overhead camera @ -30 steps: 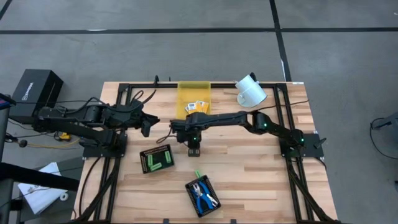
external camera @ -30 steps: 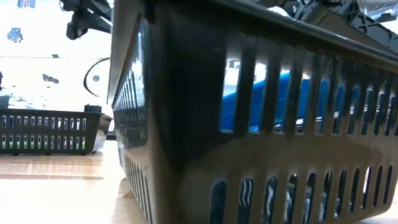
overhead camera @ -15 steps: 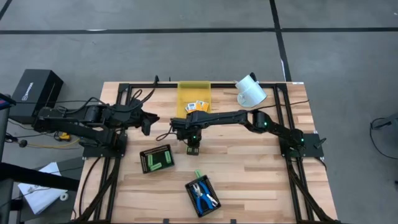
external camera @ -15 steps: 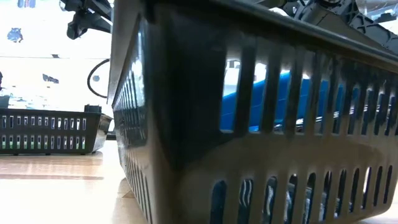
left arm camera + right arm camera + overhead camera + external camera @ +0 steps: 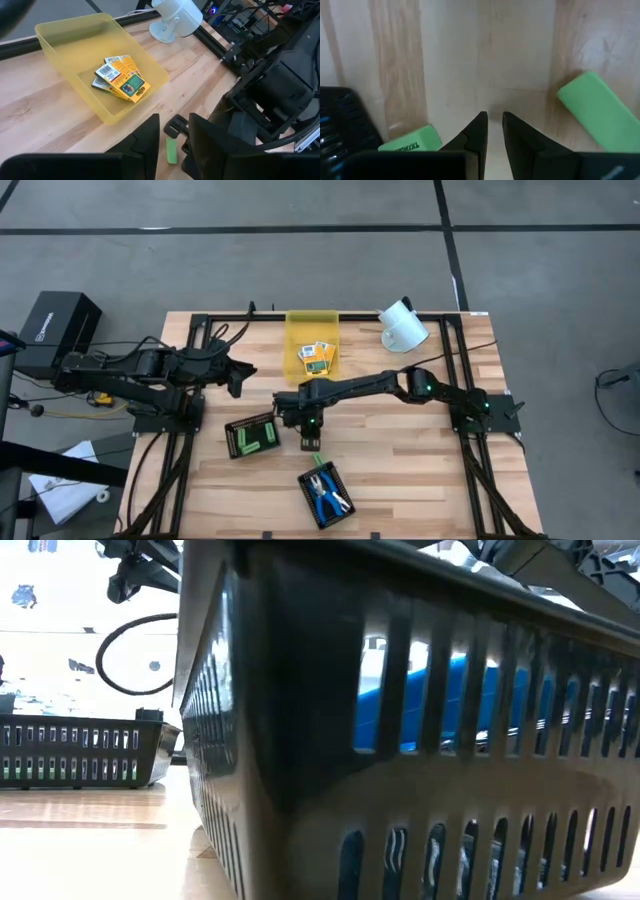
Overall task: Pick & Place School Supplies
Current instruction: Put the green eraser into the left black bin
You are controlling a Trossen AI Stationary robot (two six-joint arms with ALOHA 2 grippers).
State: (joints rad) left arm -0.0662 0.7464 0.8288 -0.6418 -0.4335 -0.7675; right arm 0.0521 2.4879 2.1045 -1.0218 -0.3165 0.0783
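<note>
Yellow-orange printed boxes (image 5: 318, 356) (image 5: 120, 78) lie on the floor of the translucent yellow bin (image 5: 300, 330). Light-green blocks fill one black tray (image 5: 252, 436). Blue-handled tools (image 5: 326, 492) lie in the other black tray (image 5: 308, 486). A loose green stick (image 5: 318, 460) lies flat on the table by that tray. In the right wrist view, two green pieces (image 5: 599, 111) (image 5: 411, 143) lie on either side of my right gripper (image 5: 494, 126) (image 5: 311, 442). It hangs between them, pointing steeply down, with a narrow gap and nothing in it. My left gripper (image 5: 238, 376) (image 5: 172, 134) hovers open at the table's left.
A white lamp-like object (image 5: 402, 326) stands at the far right, beside the bin. Black frame rails (image 5: 455, 370) run along the table's sides. In the low view the scissors tray's slotted wall (image 5: 400, 740) fills the picture. Bare wood lies at the near left and near right.
My right gripper has moved from just in front of the yellow bin toward the table's near edge and a little down. It now hangs just short of the green stick beside the scissors tray. The boxes in the bin, partly covered by the arm before, now show.
</note>
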